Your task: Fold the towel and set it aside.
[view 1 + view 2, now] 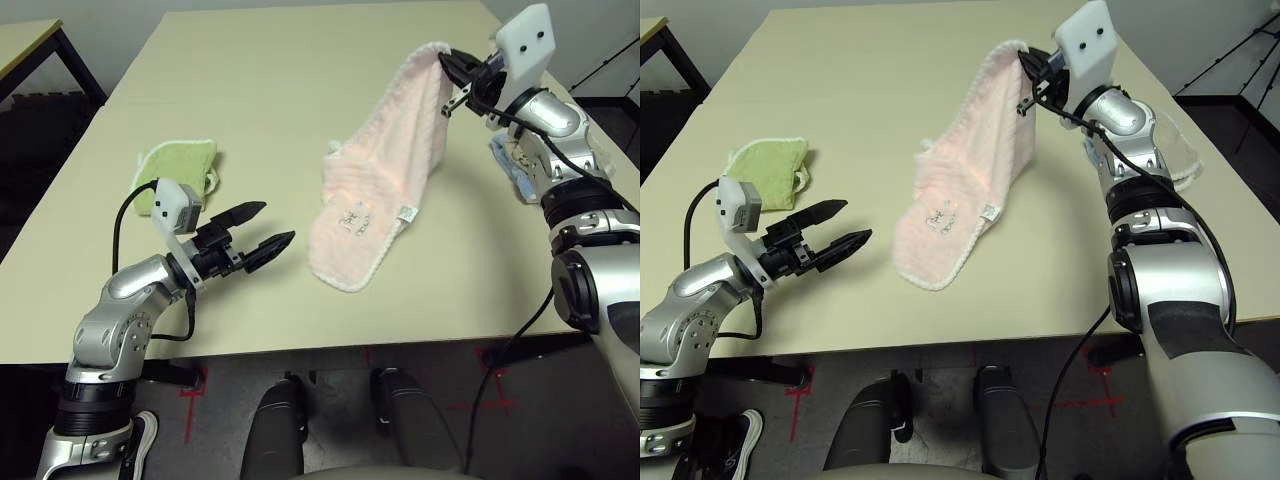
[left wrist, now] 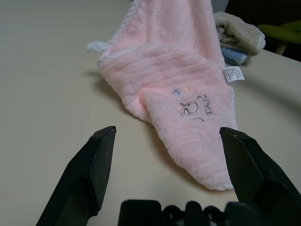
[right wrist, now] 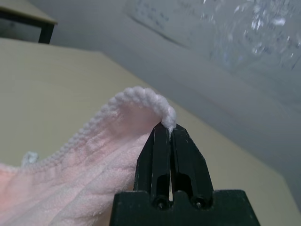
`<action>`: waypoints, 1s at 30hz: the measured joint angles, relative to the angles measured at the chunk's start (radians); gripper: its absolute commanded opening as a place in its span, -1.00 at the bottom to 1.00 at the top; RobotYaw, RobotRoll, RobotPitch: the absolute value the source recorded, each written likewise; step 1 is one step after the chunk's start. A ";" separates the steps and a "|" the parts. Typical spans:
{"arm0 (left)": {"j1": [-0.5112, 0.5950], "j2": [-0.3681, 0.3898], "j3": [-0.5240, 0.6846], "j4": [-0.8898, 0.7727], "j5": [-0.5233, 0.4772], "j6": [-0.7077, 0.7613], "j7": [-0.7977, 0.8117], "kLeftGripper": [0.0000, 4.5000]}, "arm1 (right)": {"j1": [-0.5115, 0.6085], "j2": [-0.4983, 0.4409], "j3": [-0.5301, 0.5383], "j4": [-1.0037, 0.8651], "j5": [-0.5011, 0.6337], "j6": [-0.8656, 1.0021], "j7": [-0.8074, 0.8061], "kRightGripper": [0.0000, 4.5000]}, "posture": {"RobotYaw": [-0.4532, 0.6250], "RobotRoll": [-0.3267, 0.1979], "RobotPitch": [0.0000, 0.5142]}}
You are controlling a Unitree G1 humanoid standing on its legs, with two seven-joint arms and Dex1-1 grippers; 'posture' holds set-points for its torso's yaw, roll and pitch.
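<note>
The towel (image 1: pixel 385 170) is held up by one corner at the far right of the table (image 1: pixel 260 90), that corner pinched between the clenched fingers of the right gripper (image 1: pixel 447 70). From the pinch, the pink cloth is draped down and to the left, and its lower end is spread on the tabletop near the middle. The left gripper (image 1: pixel 268 228) is held low over the near left of the table, released, fingers spread wide and aimed at the towel's lower end, which lies just beyond the fingertips without contact. A small dark embroidered mark (image 2: pixel 196 106) is seen on the towel's near flap; no letters can be made out. A white tag (image 2: pixel 233 74) is stitched at the edge; its print cannot be read.
</note>
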 measured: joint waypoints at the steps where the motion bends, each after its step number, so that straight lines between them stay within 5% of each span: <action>1: -0.009 -0.006 0.001 0.001 -0.003 0.014 0.012 1.00 | -0.006 0.002 -0.003 0.000 0.000 -0.010 0.002 -0.99 | -0.30 0.25 -0.51; 8: -0.125 -0.049 -0.004 0.063 0.008 0.023 0.055 1.00 | -0.019 0.010 -0.019 0.002 0.002 -0.072 0.018 -0.99 | -0.31 0.25 -0.51; 16: -0.333 -0.103 -0.042 0.230 0.133 -0.169 0.071 1.00 | -0.025 0.011 -0.023 0.005 0.006 -0.080 0.041 -0.99 | -0.33 0.25 -0.51; 30: -0.579 -0.174 -0.100 0.562 0.287 -0.186 0.169 1.00 | -0.027 0.008 -0.023 0.004 0.010 -0.129 0.071 -0.99 | -0.37 0.25 -0.49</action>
